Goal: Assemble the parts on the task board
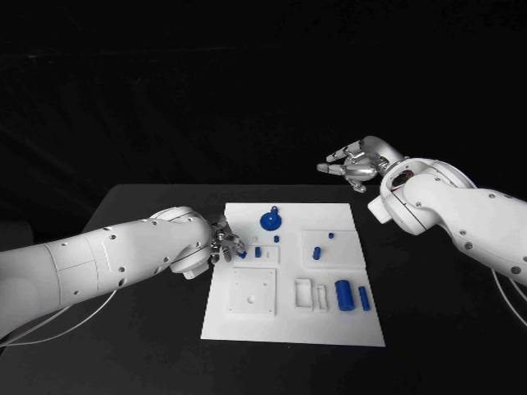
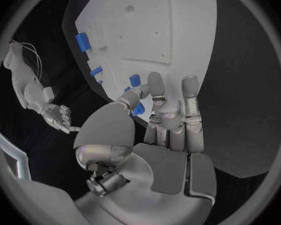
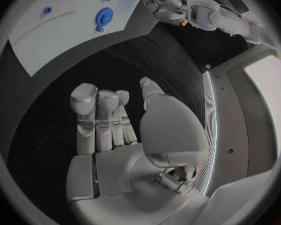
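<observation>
The white task board (image 1: 290,325) lies in the middle of the table. On it are a round blue disc with a knob (image 1: 269,220), small blue pieces (image 1: 258,251) near its left side, a blue peg (image 1: 316,252) and two blue cylinders (image 1: 344,295) near the front right. My left hand (image 1: 223,243) is at the board's left edge, fingers closed on a small blue piece; small blue pieces (image 2: 135,80) lie just beyond the thumb. My right hand (image 1: 354,163) is raised beyond the board's far right corner, fingers apart and empty. In the right wrist view the right hand (image 3: 109,120) is straight-fingered, far from the disc (image 3: 104,16).
Black table (image 1: 133,206) surrounds the board on every side. Square recessed blocks (image 1: 252,292) take up the board's front left. The right forearm (image 1: 478,218) reaches in above the table's right side.
</observation>
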Controlling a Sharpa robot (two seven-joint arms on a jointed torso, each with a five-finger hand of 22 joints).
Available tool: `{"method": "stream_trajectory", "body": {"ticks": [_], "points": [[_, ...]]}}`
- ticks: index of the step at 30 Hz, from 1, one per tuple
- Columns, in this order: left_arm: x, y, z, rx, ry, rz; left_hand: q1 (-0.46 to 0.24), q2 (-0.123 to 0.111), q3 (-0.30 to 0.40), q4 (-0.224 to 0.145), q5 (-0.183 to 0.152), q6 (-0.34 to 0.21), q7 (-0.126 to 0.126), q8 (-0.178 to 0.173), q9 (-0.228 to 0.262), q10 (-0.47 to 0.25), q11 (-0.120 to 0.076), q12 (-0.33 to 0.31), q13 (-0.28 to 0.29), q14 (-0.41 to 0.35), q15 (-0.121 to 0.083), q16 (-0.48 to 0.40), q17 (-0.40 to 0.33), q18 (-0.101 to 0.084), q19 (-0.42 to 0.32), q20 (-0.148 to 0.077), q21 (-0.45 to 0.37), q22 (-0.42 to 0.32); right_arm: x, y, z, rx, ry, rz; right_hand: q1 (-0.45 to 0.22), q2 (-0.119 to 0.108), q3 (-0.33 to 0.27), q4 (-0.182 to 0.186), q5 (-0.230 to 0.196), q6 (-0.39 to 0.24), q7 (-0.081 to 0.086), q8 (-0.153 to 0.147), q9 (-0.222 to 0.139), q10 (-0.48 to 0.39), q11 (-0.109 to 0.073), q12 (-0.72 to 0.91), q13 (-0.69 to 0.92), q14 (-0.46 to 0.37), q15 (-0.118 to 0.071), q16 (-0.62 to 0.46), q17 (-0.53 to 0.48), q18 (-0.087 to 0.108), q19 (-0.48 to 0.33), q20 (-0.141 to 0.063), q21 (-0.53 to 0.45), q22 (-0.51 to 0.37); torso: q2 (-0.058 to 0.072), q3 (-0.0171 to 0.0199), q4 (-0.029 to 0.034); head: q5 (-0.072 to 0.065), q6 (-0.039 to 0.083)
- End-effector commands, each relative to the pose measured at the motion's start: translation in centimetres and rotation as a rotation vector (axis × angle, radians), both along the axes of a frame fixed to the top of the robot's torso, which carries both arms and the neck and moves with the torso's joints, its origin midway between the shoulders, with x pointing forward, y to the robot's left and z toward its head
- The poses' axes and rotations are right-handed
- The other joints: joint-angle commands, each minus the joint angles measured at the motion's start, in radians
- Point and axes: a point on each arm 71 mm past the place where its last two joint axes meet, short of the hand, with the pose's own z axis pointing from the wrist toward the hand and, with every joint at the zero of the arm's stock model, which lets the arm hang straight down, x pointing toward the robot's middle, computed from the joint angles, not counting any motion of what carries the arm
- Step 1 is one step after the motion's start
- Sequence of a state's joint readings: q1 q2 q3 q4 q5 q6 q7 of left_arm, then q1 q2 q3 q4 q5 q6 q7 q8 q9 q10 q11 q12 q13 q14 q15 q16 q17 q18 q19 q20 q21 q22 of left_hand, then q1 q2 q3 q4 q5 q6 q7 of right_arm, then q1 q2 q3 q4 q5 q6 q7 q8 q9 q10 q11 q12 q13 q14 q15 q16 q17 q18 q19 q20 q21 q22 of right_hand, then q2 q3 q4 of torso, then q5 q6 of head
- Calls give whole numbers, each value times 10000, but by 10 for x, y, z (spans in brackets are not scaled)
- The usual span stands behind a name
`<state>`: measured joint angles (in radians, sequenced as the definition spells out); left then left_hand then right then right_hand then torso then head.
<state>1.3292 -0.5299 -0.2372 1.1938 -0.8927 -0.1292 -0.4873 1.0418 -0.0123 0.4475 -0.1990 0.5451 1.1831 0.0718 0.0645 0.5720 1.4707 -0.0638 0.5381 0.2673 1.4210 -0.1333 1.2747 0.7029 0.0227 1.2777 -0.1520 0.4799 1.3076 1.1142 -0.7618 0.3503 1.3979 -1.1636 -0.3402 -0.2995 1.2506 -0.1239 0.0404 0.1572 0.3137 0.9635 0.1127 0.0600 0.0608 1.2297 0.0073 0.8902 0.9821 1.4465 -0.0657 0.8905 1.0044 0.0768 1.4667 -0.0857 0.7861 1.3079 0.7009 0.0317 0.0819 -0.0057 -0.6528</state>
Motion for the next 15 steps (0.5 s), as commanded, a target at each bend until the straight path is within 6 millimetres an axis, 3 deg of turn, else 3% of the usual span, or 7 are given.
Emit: {"method": "stream_trajectory", "body": {"ticks": [1, 15], "points": [[-2, -2, -4, 126, 165, -165, 95, 100, -27, -44, -50, 1536, -930, 28, 1262, 450, -116, -1, -13, 30, -25, -58, -15, 66, -13, 46, 27, 187, -1, 2, 0, -35, 15, 161, -52, 73, -33, -1, 67, 91, 0, 16, 14, 23, -61, 40, 9, 55, -46, 65, 11, 139, 243, -26, 40, 947, 8, -3, 4, 6, 16], [-6, 4, 2, -774, -998, 514, 105, 70, -7, -64, 37, 1624, -954, 39, 1252, 456, -134, 128, 24, 56, -26, 7, 116, 101, 24, 61, 42, 190, -1, 0, 0, -45, 14, 125, -52, 73, -33, -1, 67, 91, 0, 16, 14, 23, -61, 40, 9, 55, -46, 65, 11, 139, 243, -26, 40, 947, 10, 5, 7, 10, -17]]}}
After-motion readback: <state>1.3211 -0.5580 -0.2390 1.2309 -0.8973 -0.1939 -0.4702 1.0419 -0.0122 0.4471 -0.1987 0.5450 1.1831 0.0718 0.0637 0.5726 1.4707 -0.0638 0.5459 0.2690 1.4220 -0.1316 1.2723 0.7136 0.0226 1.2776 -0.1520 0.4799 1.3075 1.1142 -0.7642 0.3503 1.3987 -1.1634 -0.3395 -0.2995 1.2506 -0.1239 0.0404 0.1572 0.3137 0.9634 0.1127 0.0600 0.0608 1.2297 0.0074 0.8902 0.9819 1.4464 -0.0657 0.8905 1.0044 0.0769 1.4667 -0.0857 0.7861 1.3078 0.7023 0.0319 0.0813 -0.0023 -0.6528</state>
